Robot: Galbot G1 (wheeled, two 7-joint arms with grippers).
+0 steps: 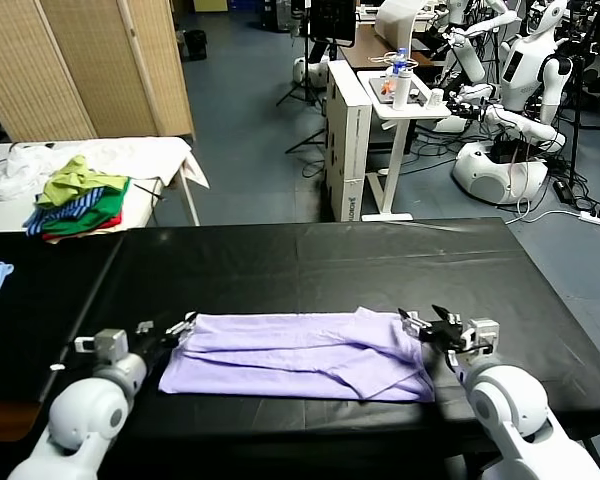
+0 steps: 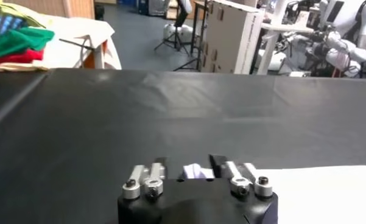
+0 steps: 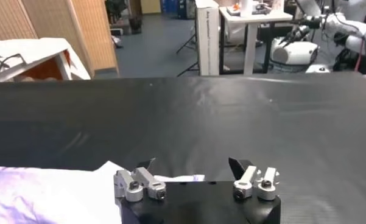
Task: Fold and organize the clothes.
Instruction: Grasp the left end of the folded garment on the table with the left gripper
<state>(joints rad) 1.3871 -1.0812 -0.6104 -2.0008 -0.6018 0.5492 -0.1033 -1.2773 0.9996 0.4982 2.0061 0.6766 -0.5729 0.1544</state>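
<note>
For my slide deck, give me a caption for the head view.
Pale lavender T-shirt lies folded lengthwise on the black table, left gripper and right gripper open at its two ends.

Thin, soft lavender cloth T-shirt (image 1: 300,355) (lightly creased) on a matt black table cover (image 1: 310,260).

Even, fairly bright overhead room light, soft sheen and pale glare streaks across the black worktop (image 1: 310,260), faint shadows only, head view sharp, wrist views softer with blurred backgrounds, lavender T-shirt (image 1: 300,355) washed pale in wrist views
</note>
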